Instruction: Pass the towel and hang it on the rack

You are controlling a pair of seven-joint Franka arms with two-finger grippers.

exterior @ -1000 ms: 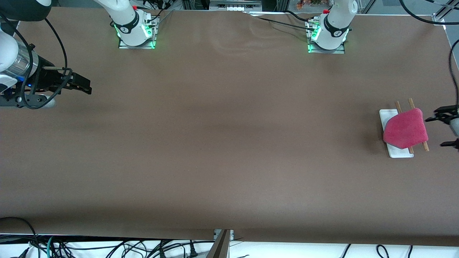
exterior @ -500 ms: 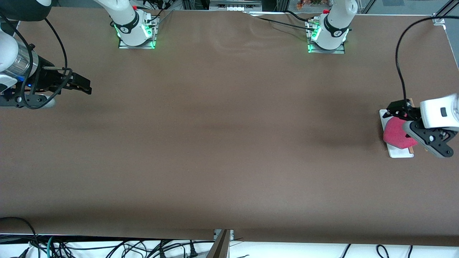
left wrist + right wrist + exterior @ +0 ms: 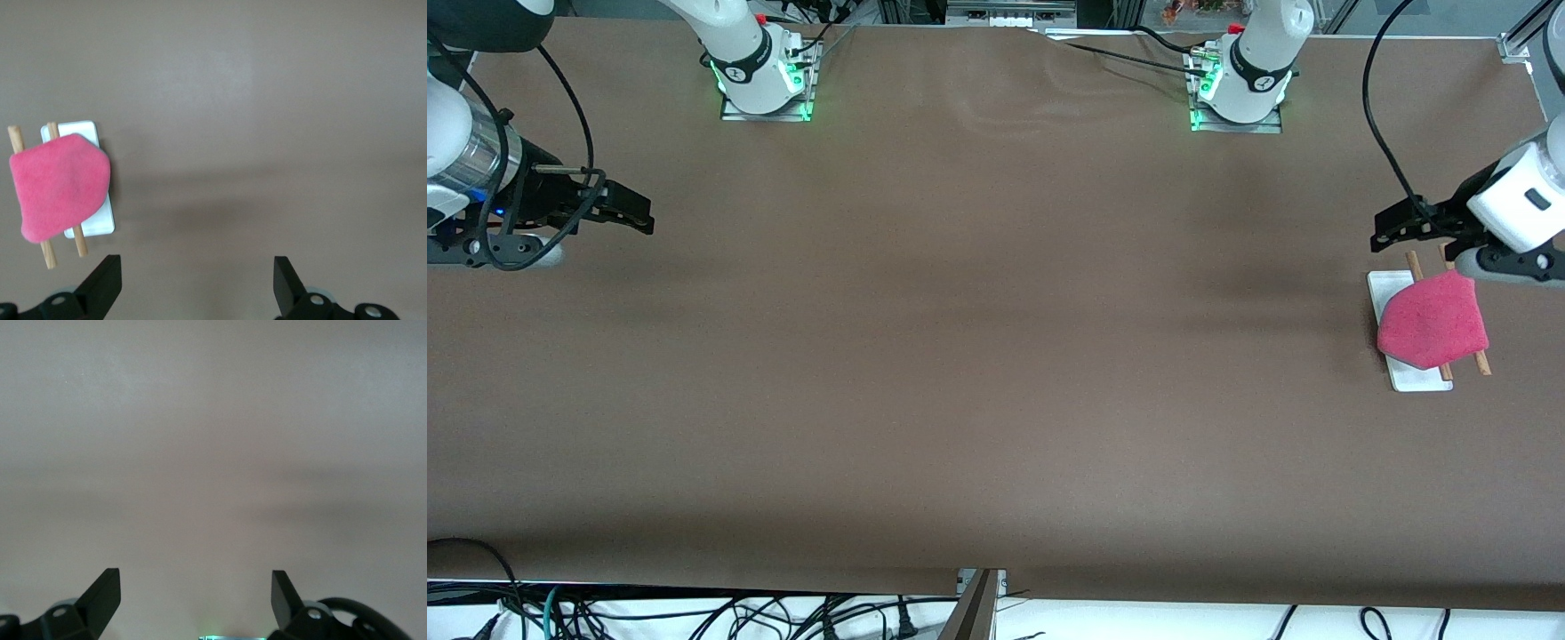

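The towel [image 3: 1433, 322] lies pink-red face up, draped across the two brown rods of the rack [image 3: 1383, 289] at the left arm's end of the table. Its grey face is hidden. My left gripper [image 3: 1392, 224] is open and empty, in the air over the table beside the rack's end that lies farther from the front camera. In the left wrist view the towel [image 3: 60, 187] and the rack's white base [image 3: 93, 223] lie off to one side of the open left gripper [image 3: 198, 287]. My right gripper [image 3: 636, 218] waits open and empty over the right arm's end of the table, and the right wrist view shows it [image 3: 195, 600] over bare table.
The brown table [image 3: 996, 356] stretches bare between the two arms. The arm bases [image 3: 765, 80] stand along the edge farthest from the front camera. Cables hang below the table's near edge [image 3: 694, 613].
The left gripper swung in from the table's end over the towel, then drew back toward the bases' side of the rack. The towel stays on the rods. The right arm has not moved.
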